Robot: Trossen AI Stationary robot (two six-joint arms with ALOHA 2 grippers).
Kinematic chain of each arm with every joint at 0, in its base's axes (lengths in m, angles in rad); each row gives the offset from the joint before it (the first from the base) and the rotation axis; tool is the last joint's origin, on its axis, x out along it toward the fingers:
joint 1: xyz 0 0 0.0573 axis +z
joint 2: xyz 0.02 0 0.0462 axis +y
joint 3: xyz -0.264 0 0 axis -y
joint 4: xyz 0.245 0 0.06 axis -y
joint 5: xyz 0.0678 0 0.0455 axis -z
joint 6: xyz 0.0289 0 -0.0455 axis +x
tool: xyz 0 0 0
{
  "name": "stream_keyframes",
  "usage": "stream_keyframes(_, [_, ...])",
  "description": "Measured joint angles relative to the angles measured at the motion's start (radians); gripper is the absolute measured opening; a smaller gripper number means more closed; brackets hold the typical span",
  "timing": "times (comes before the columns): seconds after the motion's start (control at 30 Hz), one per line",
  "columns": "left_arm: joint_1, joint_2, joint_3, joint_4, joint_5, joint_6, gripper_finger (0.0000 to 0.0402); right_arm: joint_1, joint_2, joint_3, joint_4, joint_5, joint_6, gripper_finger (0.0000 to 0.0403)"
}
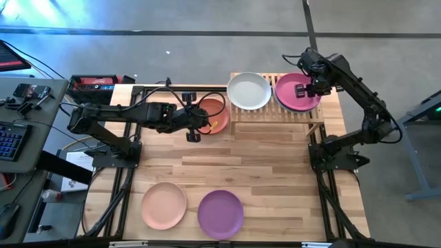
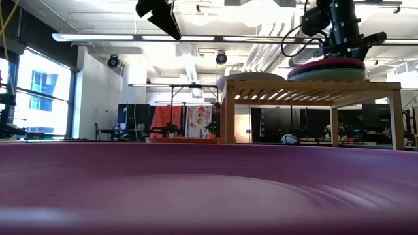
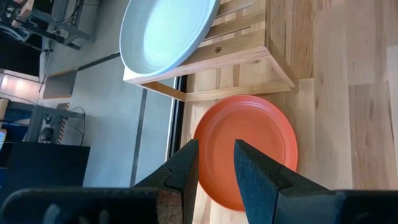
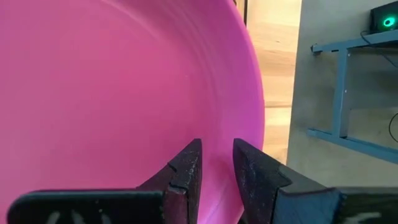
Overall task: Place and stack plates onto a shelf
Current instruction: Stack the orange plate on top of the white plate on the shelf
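The bamboo shelf [image 1: 275, 114] stands at the table's far side. On it lie a pale plate [image 1: 249, 91] and a magenta plate [image 1: 298, 96]; in the low view the magenta plate [image 2: 320, 64] tops a short stack. My right gripper [image 4: 217, 146] stands open close above the magenta plate's right part, pointing down, nothing between its fingers. An orange-red plate [image 1: 213, 117] lies flat on the table left of the shelf. My left gripper [image 3: 216, 146] hangs open above that plate's left edge. A peach plate [image 1: 164, 204] and a purple plate [image 1: 220, 213] lie near the front edge.
Bare tabletop [image 1: 262, 165] spreads between the shelf and the two front plates. The purple plate [image 2: 209, 189] fills the low view's foreground. A desk with a keyboard and cables [image 1: 21, 117] stands beyond the table's left edge.
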Motion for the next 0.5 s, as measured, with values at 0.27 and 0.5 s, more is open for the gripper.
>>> stream_keyframes(0.27, [0.000,0.000,0.000,0.000,0.000,0.000,0.0090,0.000,0.000,0.000,0.000,0.003,-0.002,0.0083])
stream_keyframes(0.5, [0.000,0.000,0.000,0.003,0.000,-0.001,0.0090,0.034,-0.023,0.060,0.039,-0.079,0.003,0.0083])
